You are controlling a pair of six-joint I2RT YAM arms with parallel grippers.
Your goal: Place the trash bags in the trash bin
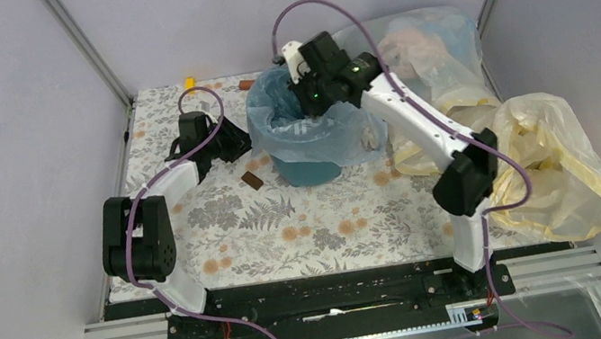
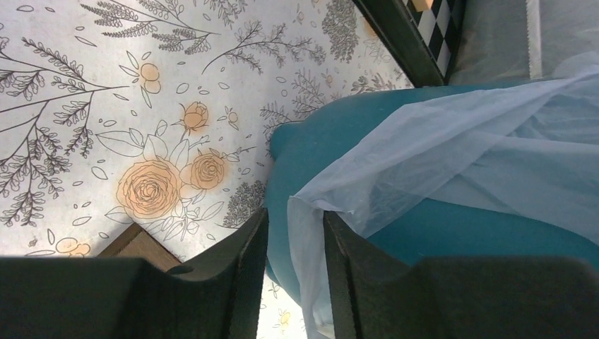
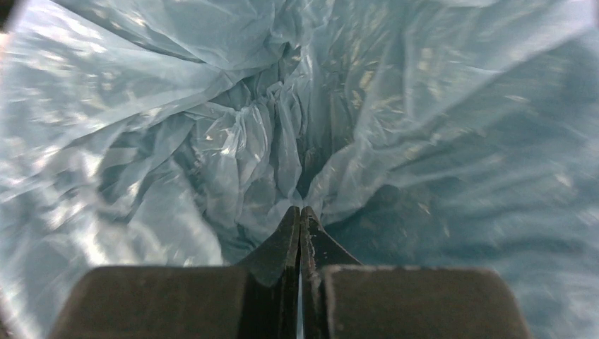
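- Trash bag (image 1: 344,135), thin and light blue, sits inside the trash bin (image 1: 306,171) near the back middle of the flowered table (image 1: 289,235). Its mouth faces up and its long axis runs straight down into the bin. The top edge is folded out over the rim and hangs lowest on the bin's right side.
- Left gripper (image 1: 233,142) lies low against the bin's left wall. In the left wrist view its jaws stand narrowly apart, with a hanging edge of the bag in the gap; no squeeze on the film shows.
- A small brown block (image 1: 253,180) lies flat on the table just left of the bin's foot.
- Right gripper (image 1: 310,100) points down into the bag's mouth. In the right wrist view its fingertips (image 3: 291,229) meet, aimed at the crumpled folds deep inside.
- A whitish stuffed bag (image 1: 431,39) and a pale-yellow bag (image 1: 551,166) lie right of the bin.
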